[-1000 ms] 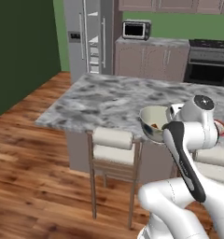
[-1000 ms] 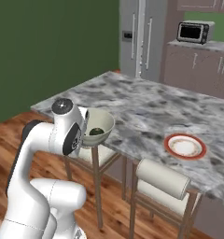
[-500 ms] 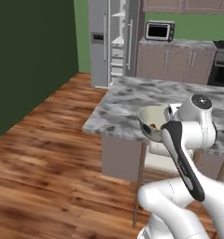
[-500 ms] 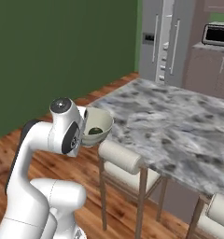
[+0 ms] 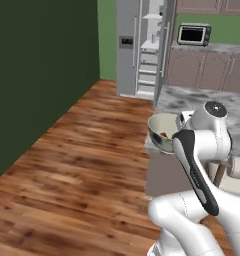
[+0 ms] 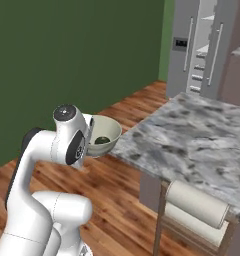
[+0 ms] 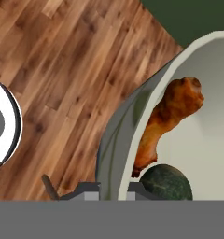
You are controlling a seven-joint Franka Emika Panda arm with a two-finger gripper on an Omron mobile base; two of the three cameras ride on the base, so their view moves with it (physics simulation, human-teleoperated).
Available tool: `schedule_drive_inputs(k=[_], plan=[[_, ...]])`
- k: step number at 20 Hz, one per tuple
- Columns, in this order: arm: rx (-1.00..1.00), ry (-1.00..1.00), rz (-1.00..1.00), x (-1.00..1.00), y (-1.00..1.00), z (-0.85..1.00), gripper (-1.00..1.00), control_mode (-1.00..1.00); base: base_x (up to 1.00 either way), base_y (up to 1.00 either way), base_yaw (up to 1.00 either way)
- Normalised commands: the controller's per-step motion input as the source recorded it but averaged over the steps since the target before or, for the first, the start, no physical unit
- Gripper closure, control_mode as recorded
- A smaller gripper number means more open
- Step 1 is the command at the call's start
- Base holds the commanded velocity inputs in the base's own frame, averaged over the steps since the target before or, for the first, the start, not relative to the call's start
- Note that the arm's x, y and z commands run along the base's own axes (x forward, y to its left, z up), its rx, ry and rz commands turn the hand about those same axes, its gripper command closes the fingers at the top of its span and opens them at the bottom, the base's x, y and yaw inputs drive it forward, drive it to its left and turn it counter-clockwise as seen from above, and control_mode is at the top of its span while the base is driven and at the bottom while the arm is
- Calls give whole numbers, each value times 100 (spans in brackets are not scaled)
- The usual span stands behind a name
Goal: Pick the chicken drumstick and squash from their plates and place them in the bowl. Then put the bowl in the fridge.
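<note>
1. The step in hand, as I judge it, is carrying the loaded bowl (image 5: 163,131) to the fridge (image 5: 144,47); the bowl hangs off the edge of the grey marble surface (image 6: 202,132), above the wooden floor (image 5: 82,155)
2. The gripper (image 7: 113,189) has its fingers clamped on the bowl's wall, one inside and one outside, as the hand view shows at its bottom edge
3. Both foods lie in the bowl: the chicken drumstick (image 7: 167,122) rests against the inner wall and the dark green squash (image 7: 165,183) sits just below it, touching its thin end
4. To do this well, keep the bowl level while the base drives, since a rim grasp lets a deep bowl tip and the squash could roll
5. The fridge stands well apart, ahead across the floor, with a door open and white shelves showing; I would aim for a shelf with room above it for the bowl's height, and keep clear of the surface's corner on the way
6. The left base view gives the open fridge front-on, with a microwave (image 5: 194,34) to its right
7. The right base view shows the squash as a dark lump in the bowl, and a stool (image 6: 194,212) tucked under the surface
8. The hand view alone resolves the drumstick's shape and the grip on the rim
</note>
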Motion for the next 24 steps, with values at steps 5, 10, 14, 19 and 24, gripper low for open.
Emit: schedule_drive_inputs(k=[5, 10, 14, 19, 24], plan=[[0, 0, 0, 0, 0, 0, 100, 100, 55, 85, -1], [0, 0, 0, 0, 0, 0, 100, 100, 62, 71, -11], [0, 0, 0, 0, 0, 0, 100, 100, 69, 52, -27], [0, 0, 0, 0, 0, 0, 100, 100, 72, 47, -32], [0, 0, 0, 0, 0, 0, 100, 100, 80, 41, -28]])
